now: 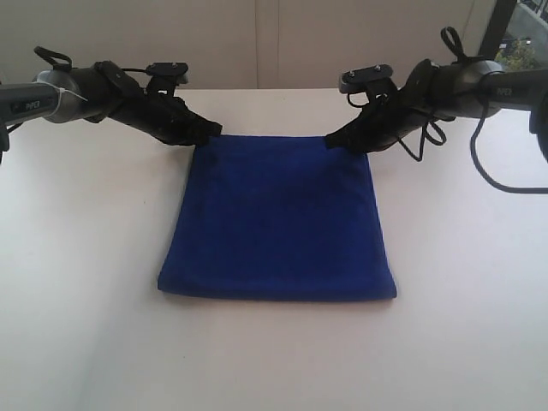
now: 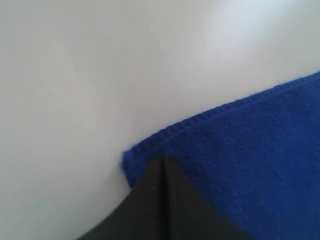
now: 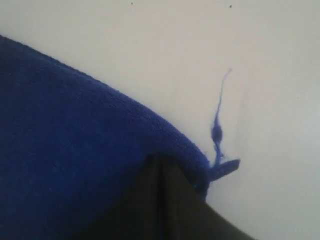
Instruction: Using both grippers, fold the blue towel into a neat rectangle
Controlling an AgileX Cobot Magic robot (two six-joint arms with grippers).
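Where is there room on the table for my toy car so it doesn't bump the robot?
Bare table lies on both sides of the blue towel, and in a wide strip in front of its near edge. It is crowded at the towel's far corners, where the left gripper and right gripper pinch it.

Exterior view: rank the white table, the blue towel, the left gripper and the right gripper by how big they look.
1. White table: fills most of the frame.
2. Blue towel: covers the middle.
3. Left gripper and right gripper: they look about alike, so no order between them. Both are clearly smaller than the towel.
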